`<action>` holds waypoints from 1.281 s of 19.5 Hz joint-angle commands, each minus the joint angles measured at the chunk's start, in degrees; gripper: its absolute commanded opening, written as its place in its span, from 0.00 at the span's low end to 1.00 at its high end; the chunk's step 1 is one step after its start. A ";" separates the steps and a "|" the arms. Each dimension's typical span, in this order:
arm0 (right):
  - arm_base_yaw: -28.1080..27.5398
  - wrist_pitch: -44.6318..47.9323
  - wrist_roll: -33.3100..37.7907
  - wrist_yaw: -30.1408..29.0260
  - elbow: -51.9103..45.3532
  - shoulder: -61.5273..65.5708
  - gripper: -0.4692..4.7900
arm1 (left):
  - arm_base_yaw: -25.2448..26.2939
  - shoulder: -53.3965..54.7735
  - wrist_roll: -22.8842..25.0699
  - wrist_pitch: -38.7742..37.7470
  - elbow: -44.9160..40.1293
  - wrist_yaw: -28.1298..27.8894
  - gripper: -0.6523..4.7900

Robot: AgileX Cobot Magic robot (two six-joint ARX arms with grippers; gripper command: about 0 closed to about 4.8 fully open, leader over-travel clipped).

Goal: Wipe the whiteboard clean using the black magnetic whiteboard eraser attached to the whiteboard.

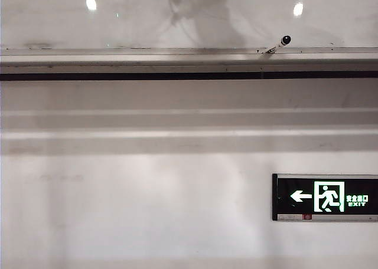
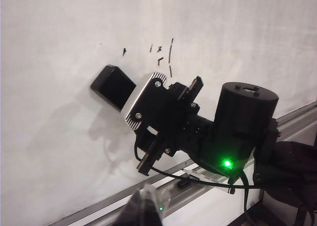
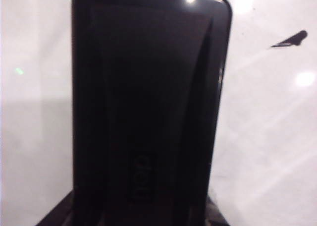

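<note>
The right gripper is clamped on the black magnetic eraser, which lies flat against the whiteboard just below short black marker strokes. Embossed lettering on the eraser's back reads "deli". The left gripper barely shows; its fingers' state cannot be told. Below the silver ledge, a green sign reads "EXIT".

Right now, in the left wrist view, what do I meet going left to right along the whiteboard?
Black eraser → right gripper closed on it → black marks above the gripper → right arm's black cylindrical motor.
</note>
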 commanded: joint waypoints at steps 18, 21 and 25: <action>-5.92 -3.85 -1.53 13.86 9.62 -2.95 0.30 | -0.07 -0.31 -0.17 0.63 0.17 1.81 0.11; -7.72 -3.69 -1.49 13.16 9.62 -4.31 0.30 | -0.07 -0.31 -0.20 0.57 0.17 1.81 0.11; -8.15 -14.84 3.43 3.61 9.60 -4.31 0.28 | -0.07 -0.31 -0.20 0.72 0.17 1.81 0.11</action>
